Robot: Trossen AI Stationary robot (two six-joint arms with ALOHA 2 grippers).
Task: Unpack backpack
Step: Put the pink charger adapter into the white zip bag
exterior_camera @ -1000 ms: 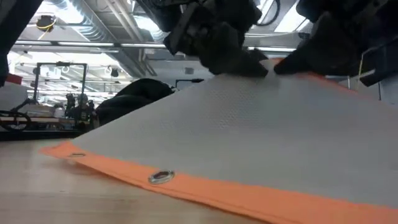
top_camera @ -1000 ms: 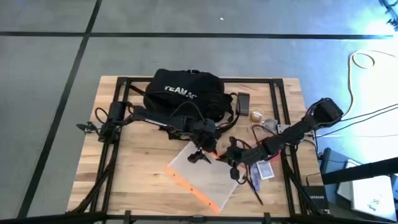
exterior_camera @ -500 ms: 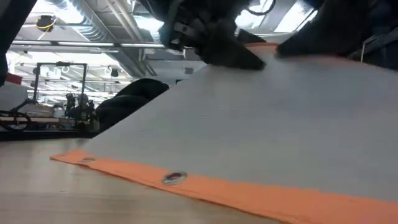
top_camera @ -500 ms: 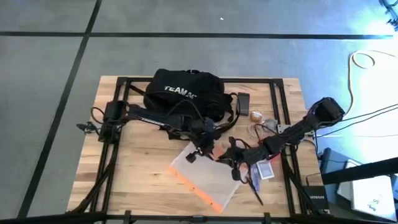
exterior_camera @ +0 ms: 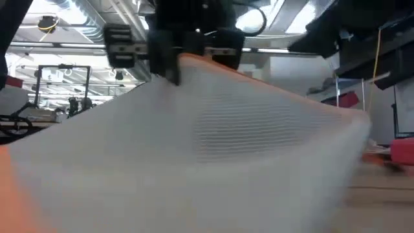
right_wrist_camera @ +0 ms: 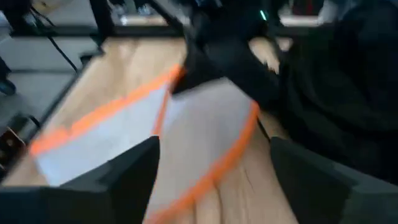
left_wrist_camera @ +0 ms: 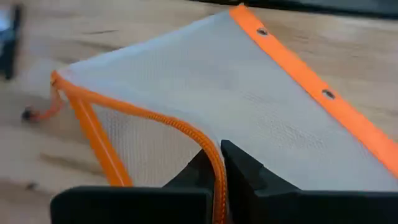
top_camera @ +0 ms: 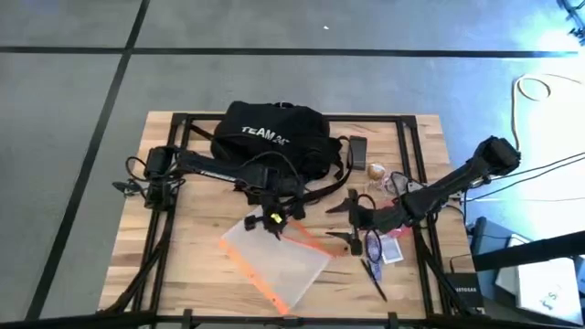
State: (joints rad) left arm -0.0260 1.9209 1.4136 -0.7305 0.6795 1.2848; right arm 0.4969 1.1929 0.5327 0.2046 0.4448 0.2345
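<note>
The black backpack [top_camera: 270,132] with white lettering lies at the table's far middle. In front of it lies a translucent pouch with orange trim [top_camera: 274,260], also seen in the left wrist view [left_wrist_camera: 205,93] and filling the low view [exterior_camera: 213,149]. My left gripper [top_camera: 271,219] [left_wrist_camera: 222,180] is shut on the pouch's far edge. My right gripper [top_camera: 352,221] [right_wrist_camera: 214,186] stands open to the pouch's right, its fingers wide apart with nothing between them. My left gripper pinches the pouch's orange zipper edge [left_wrist_camera: 211,152] between its two fingers, some way along from the corner with the zipper pull. The fingers come from above, slanting down. That edge is raised [exterior_camera: 213,65], while the pouch's near part with the eyelet strip [left_wrist_camera: 323,93] lies on the table.
Near the right arm lie small loose things: a dark flat device [top_camera: 358,146], a round brownish item [top_camera: 376,169], blue cards [top_camera: 388,251] and a dark pen-like thing [top_camera: 375,276]. A black frame [top_camera: 183,123] rims the table. Bare wood shows at the near left.
My left gripper has shut on the pouch's zipper edge and gone toward the table's left edge, drawing the pouch along with it. My right gripper has opened, let go of the pouch and drawn back toward the table's right edge.
</note>
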